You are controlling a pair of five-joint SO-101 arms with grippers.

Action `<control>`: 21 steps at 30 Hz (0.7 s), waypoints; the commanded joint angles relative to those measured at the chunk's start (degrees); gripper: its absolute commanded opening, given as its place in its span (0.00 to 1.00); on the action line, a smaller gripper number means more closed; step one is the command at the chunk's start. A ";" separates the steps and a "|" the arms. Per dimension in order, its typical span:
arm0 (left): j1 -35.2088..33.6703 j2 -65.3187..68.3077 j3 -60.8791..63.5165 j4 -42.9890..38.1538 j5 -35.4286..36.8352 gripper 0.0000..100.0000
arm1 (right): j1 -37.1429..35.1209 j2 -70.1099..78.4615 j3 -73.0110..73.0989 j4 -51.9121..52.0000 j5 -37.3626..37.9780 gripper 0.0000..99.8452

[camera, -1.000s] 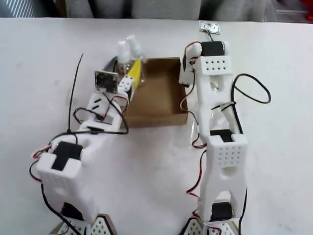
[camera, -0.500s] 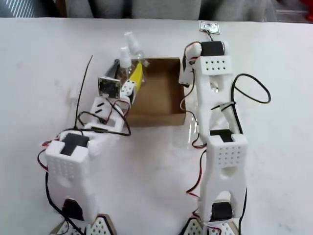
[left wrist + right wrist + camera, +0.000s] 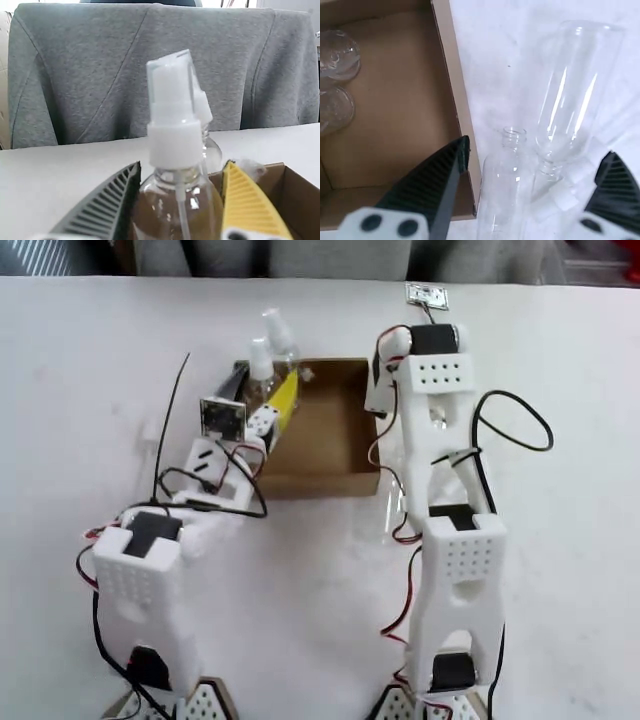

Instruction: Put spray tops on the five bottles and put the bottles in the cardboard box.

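My left gripper is shut on a clear bottle with a white spray top, held upright between its dark and yellow fingers at the left edge of the cardboard box. A second capped bottle stands just behind it. My right gripper hangs open beside the box's right wall, above two uncapped bottles lying on the table: a near one and a farther one. Two clear bottle bodies show at the box's far side.
The right arm stretches along the box's right side, with its cables looping out to the right. White spray-top parts lie by the uncapped bottles. A grey upholstered seat back stands beyond the table's far edge.
The left arm has shifted its pose and carried the capped bottle slightly to the right, toward the box. The right arm has stayed still.
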 commanded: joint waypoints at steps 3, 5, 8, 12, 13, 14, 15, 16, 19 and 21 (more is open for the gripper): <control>-0.22 -3.82 1.49 -1.23 0.53 0.26 | 1.10 -2.51 -2.11 -1.45 0.44 0.37; -0.22 -5.41 3.08 -1.23 0.53 0.26 | 1.45 -1.45 -2.81 -1.54 0.44 0.37; -0.22 -7.25 4.48 -1.23 0.53 0.27 | 1.63 -0.84 -2.81 -2.77 0.44 0.37; -0.22 -8.22 5.63 -0.35 0.53 0.33 | 1.63 -0.66 -2.81 -2.77 0.44 0.37; -0.22 -8.22 5.36 0.97 0.53 0.34 | 1.63 -0.66 -2.81 -2.77 0.44 0.37; -0.22 -8.31 5.10 1.93 0.53 0.35 | 1.63 -0.66 -2.81 -2.77 0.44 0.37; -0.22 -8.31 4.75 2.46 0.53 0.35 | 1.63 -0.66 -2.81 -2.77 0.44 0.37; -0.22 -8.31 4.57 2.55 0.53 0.35 | 1.63 -0.66 -2.81 -2.77 0.44 0.37; -1.01 -8.31 4.22 2.46 0.62 0.35 | 1.63 -0.66 -2.81 -2.77 0.53 0.37; -1.10 -8.40 4.22 2.46 0.62 0.35 | 1.63 -0.66 -2.81 -2.77 0.53 0.37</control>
